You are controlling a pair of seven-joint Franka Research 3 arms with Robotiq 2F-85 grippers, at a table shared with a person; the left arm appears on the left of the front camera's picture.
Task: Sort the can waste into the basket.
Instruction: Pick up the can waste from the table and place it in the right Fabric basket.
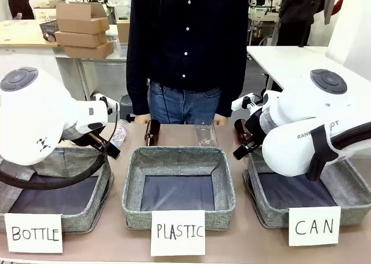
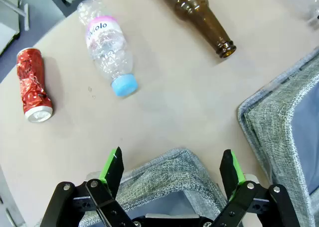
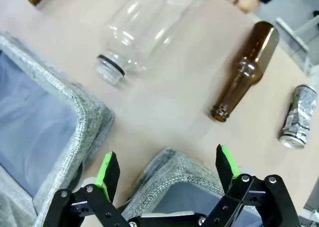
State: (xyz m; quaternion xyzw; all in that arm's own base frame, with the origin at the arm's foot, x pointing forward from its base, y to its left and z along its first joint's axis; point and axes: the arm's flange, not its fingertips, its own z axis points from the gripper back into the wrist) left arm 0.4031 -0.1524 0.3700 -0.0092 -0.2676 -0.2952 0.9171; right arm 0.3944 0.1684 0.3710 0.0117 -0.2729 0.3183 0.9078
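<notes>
The left gripper [image 2: 172, 157] is spread wide and holds nothing. It hangs over a corner of the BOTTLE basket [image 1: 81, 220]. The red can [image 2: 32, 85] lies on its side near the tabletop's edge, beside a plastic bottle [image 2: 107, 53]. The right gripper [image 3: 167, 157] is spread wide too, with nothing in it. It hangs over a corner of the CAN basket [image 1: 269, 212], which sits at the tabletop's near right corner. The grey can [image 3: 297, 116] lies near the tabletop's edge, beside a brown bottle [image 3: 246, 70].

Cards fronting my 3 bins [image 1: 132, 186]: left card [image 1: 33, 233] "BOTTLE", middle card [image 1: 178, 233] "PLASTIC", right card [image 1: 314, 226] "CAN". Plastic bottle [image 2: 108, 57] label reads "violo"; my right arm [image 1: 290, 151] shows "RANK".
</notes>
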